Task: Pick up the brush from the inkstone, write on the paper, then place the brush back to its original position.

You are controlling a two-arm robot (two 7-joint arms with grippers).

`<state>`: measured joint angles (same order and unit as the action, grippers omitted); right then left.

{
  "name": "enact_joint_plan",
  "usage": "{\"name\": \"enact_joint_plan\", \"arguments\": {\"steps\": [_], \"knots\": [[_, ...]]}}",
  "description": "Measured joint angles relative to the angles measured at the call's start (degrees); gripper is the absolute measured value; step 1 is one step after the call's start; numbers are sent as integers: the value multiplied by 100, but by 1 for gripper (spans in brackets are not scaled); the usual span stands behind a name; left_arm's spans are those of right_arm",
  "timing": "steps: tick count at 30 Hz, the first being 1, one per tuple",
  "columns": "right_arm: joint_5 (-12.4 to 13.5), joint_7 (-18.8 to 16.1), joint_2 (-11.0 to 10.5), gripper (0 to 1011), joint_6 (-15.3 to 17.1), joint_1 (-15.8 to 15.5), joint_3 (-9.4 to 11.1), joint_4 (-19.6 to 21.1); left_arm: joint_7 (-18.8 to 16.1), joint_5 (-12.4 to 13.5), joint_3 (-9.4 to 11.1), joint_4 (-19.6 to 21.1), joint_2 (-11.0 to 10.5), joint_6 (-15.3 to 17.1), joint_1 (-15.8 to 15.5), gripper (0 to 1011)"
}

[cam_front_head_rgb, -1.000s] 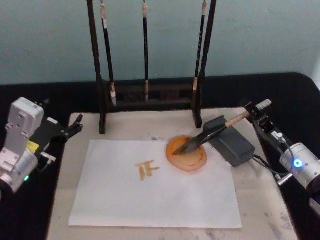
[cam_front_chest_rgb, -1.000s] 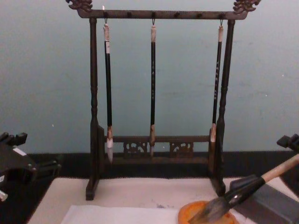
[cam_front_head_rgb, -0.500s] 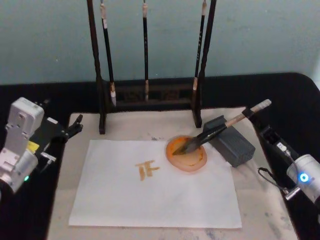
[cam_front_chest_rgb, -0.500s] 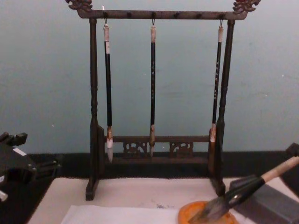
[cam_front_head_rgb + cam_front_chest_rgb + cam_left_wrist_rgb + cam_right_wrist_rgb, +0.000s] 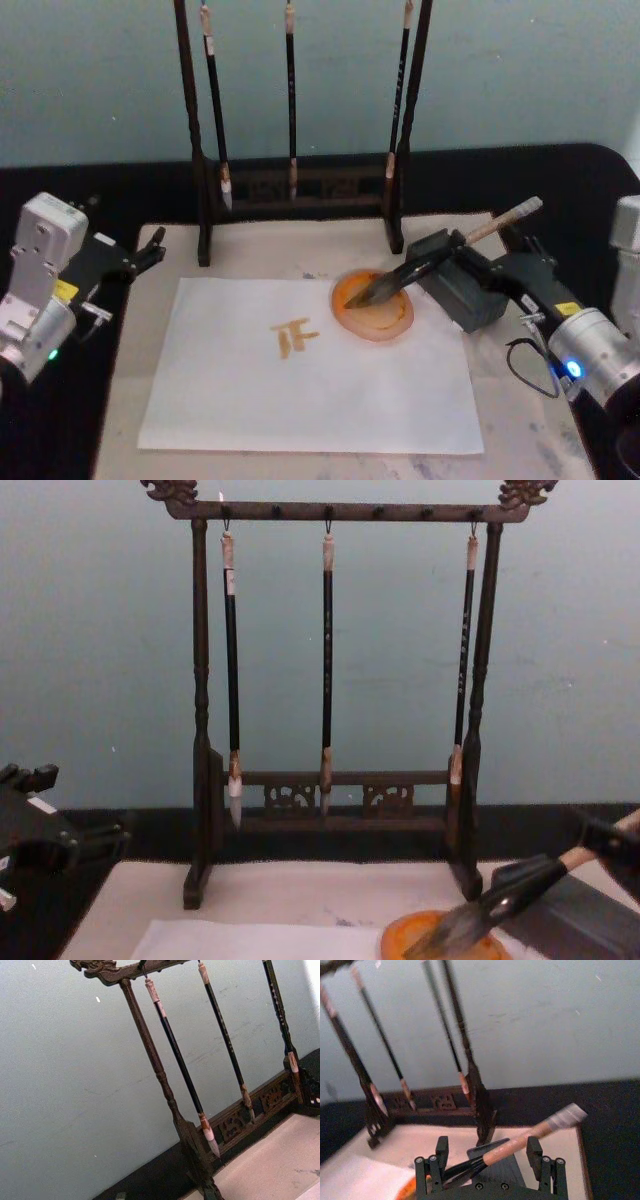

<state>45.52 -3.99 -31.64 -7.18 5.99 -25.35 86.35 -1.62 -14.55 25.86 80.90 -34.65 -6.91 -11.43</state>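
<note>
Right wrist view: right end effector (image 5: 488, 1145) standing spread, straddling brush (image 5: 512, 1146) handle slanting across; left end effector (image 5: 148, 250) out of view.

Behind the orange dish (image 5: 375, 312): the brush rack (image 5: 300, 190) spans the far side, with three thin brushes (image 5: 291, 100) hanging in its gaps.
Right of the dish: the grey block (image 5: 465, 290) sits just beside it. The brush (image 5: 440, 258) slants up across the block. The right gripper (image 5: 488, 1142) crowds in, its jaws spread either side of the handle.
Left and front of the dish: the flat paper (image 5: 300, 390), with open room above it.
Far left of the dish: the left gripper (image 5: 143, 256), well apart.
</note>
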Motion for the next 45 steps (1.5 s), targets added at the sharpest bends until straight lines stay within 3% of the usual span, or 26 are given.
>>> {"name": "enact_joint_plan", "arguments": {"steps": [1, 4, 7, 8, 9, 11, 15, 18, 45], "knots": [[-404, 167, -28, 1000, -50, 46, -114, 22, 0, 0, 0, 0, 0, 0, 0, 1010], [-1015, 420, -64, 1000, -97, 122, -284, 34, 0, 0, 0, 0, 0, 0, 0, 1010], [-1921, 809, -98, 1000, -97, 241, -529, 10, 0, 0, 0, 0, 0, 0, 0, 1010], [-1921, 809, -98, 1000, -97, 241, -529, 10, 0, 0, 0, 0, 0, 0, 0, 1010], [-2248, 947, -104, 1000, -73, 281, -603, -9, 0, 0, 0, 0, 0, 0, 0, 1010], [-2635, 1132, -107, 1000, -23, 326, -695, -33, 0, 0, 0, 0, 0, 0, 0, 1010], [-3090, 1322, -108, 1000, 41, 369, -781, -64, 0, 0, 0, 0, 0, 0, 0, 1010], [-3293, 1391, -105, 1000, 73, 383, -808, -78, 0, 0, 0, 0, 0, 0, 0, 1010], [-3185, 1359, -105, 1000, 67, 373, -793, -74, 0, 0, 0, -1, 0, 0, 0, 1010]]}}
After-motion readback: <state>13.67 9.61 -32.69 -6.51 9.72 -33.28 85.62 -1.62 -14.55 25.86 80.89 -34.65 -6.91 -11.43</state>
